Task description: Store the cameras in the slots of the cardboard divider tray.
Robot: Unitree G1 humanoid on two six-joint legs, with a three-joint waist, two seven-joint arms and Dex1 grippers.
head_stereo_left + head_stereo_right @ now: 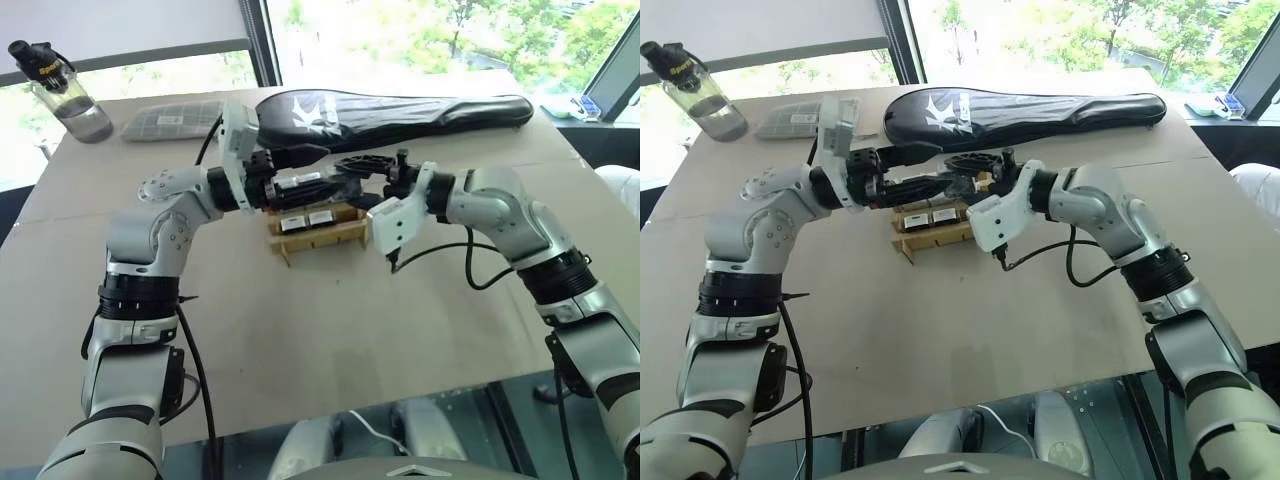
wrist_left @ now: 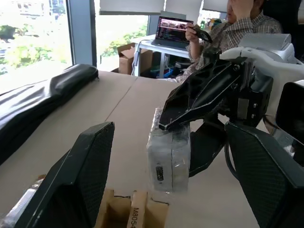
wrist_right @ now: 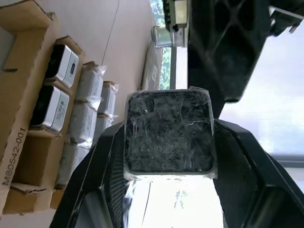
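Note:
A plastic-wrapped silver-grey camera [image 2: 168, 152] hangs just above the cardboard divider tray [image 1: 330, 238], with my right gripper [image 1: 352, 170] shut on it. In the right wrist view its dark face [image 3: 168, 137] sits between the two black fingers. My left gripper [image 1: 305, 183] points in from the other side, open. Its fingers [image 2: 83, 175] stand wide on either side of the held camera without touching it. Two cameras [image 1: 307, 220] sit in the tray's front slots. Several wrapped cameras [image 3: 90, 109] stand in two rows in the tray's back slots.
A long black bag [image 1: 390, 108] lies across the far side of the table. A grey gridded pack [image 1: 175, 122] and a water bottle [image 1: 62, 95] stand at the far left. A seated person [image 2: 242, 23] with a laptop [image 2: 173, 31] is beyond the table.

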